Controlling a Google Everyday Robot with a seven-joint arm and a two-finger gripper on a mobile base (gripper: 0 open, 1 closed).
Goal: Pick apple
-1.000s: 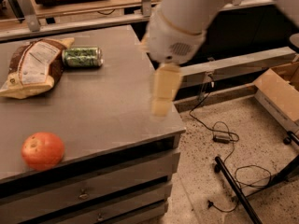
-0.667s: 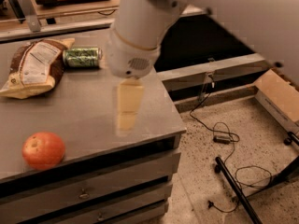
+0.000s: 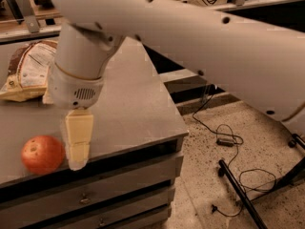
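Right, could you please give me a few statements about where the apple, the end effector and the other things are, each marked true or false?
1. The apple rests on the grey table, near its front edge. True.
2. The apple has been lifted off the table. False: it lies on the table top.
3. The end effector hangs close beside the apple, on its right in the picture. True.
4. The brown-and-white bag lies on the floor. False: it lies on the table, at the far left, behind the apple.
5. Cables lie on the speckled floor to the right of the table. True.
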